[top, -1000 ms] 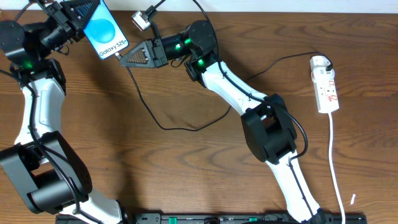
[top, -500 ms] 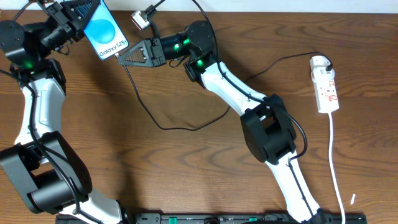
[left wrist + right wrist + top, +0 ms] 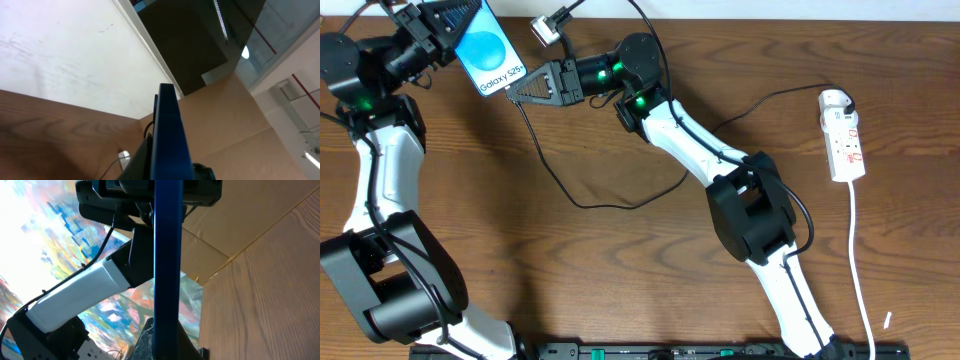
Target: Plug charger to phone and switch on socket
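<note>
Blue-screened phone reading "Galaxy S25+", clamped in the left gripper, right gripper closed on the black charger cable at its plug end, just beside the phone's lower edge, white power strip well right of the phone

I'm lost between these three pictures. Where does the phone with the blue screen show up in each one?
Overhead: the phone is at the top left, blue screen showing.
Left wrist: the phone is edge-on, a dark strip rising from bottom centre.
Right wrist: the phone is edge-on, a blue vertical strip through the middle.
Shared landmark: the wooden table.
</note>
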Motion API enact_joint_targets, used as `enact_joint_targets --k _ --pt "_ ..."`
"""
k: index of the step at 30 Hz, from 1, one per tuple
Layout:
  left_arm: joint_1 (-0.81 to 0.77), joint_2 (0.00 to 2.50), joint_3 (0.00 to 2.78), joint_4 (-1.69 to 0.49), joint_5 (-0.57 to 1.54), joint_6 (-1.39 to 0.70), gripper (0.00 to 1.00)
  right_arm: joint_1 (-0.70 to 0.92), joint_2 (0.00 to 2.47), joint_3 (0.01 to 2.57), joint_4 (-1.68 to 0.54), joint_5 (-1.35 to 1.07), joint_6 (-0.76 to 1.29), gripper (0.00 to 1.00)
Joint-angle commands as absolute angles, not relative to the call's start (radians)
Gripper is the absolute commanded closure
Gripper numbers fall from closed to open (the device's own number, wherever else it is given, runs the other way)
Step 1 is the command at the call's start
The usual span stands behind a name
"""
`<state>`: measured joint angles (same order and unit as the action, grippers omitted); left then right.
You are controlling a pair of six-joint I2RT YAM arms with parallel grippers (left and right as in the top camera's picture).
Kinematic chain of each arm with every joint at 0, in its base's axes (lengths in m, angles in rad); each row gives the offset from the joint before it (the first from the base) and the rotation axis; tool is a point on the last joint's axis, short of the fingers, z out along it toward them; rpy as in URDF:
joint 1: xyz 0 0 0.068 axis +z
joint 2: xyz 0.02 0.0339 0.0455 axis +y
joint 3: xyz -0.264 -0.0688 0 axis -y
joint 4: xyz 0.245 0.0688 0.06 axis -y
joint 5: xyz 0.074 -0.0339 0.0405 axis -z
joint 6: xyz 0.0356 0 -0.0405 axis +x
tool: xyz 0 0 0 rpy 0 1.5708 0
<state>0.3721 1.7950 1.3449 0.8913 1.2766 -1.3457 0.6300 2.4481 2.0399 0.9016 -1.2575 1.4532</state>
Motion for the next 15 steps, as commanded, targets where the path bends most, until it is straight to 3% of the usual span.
enact_joint_targets --k 1,15 --pt "0.36 1.773 1.359 0.9 1.377 -1.361 0.93 0.625 2.428 2.05 0.897 -1.109 1.432 0.99" --pt "0.36 1.773 1.359 0.9 1.377 -1.361 0.93 0.625 2.428 2.05 0.896 -1.082 1.44 0.99"
